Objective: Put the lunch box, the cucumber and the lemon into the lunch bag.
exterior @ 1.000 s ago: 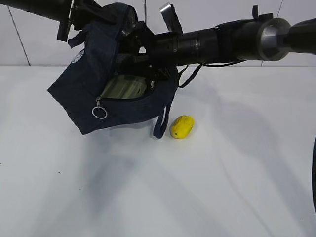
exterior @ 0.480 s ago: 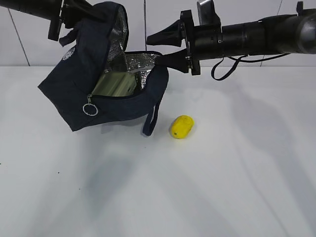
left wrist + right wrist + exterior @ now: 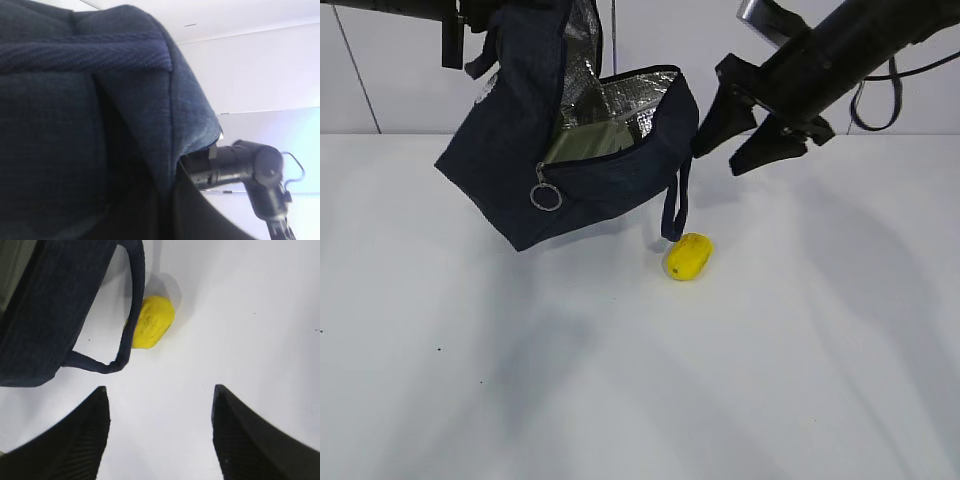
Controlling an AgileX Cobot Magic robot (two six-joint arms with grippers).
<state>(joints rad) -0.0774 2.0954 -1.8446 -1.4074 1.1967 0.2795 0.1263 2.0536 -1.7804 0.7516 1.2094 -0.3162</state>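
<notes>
My right gripper (image 3: 159, 432) hangs spread above the lemon (image 3: 151, 322); my left, pinched shut, holds the lunch bag (image 3: 575, 170) (its handle (image 3: 131, 305) drapes beside the lemon and could snag).

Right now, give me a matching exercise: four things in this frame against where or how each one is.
Things:
1. lemon
2. lunch bag
3. lunch box
4. right gripper

States:
A. inside the foil-lined opening, pale green lid showing
B. jaws open, empty, above the table
C. lying on the white table
D. lifted and tilted, mouth open

Pairs: 1-C, 2-D, 3-A, 4-B
</notes>
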